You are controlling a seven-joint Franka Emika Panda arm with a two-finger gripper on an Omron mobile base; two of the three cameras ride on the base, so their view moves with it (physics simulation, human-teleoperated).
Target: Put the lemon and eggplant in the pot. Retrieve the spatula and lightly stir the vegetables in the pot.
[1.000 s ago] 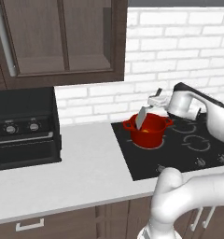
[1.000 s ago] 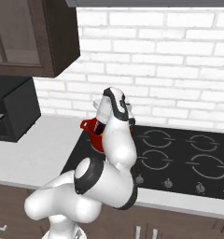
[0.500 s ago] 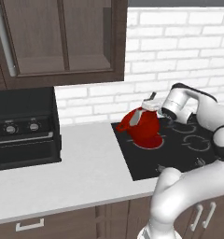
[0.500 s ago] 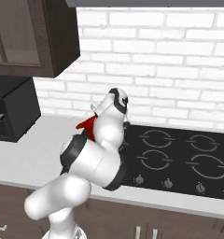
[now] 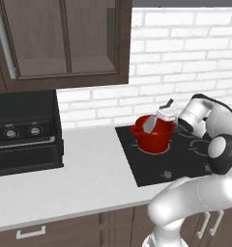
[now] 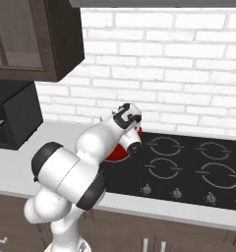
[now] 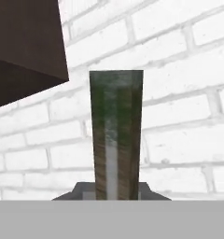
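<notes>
1. The gripper (image 5: 162, 112) hangs over the red pot (image 5: 152, 136) on the black cooktop (image 5: 181, 159), its fingers clenched on the spatula (image 5: 152, 123).
2. In the left base view, the spatula's pale blade slants down from the fingers toward 7 o'clock and dips inside the pot's rim, with its dark handle end poking out toward 1 o'clock above the hand.
3. An orange-yellow patch, likely the lemon (image 5: 159, 130), shows inside the pot just at 3 o'clock of the blade; the eggplant cannot be made out.
4. In the hand view, the spatula (image 7: 116, 135) rises straight from between the fingertips toward 12 o'clock against the white brick wall (image 7: 179, 93).
5. In the right base view, the arm hides most of the pot (image 6: 116, 152), which sits at the cooktop's (image 6: 189, 167) 9 o'clock edge.
</notes>
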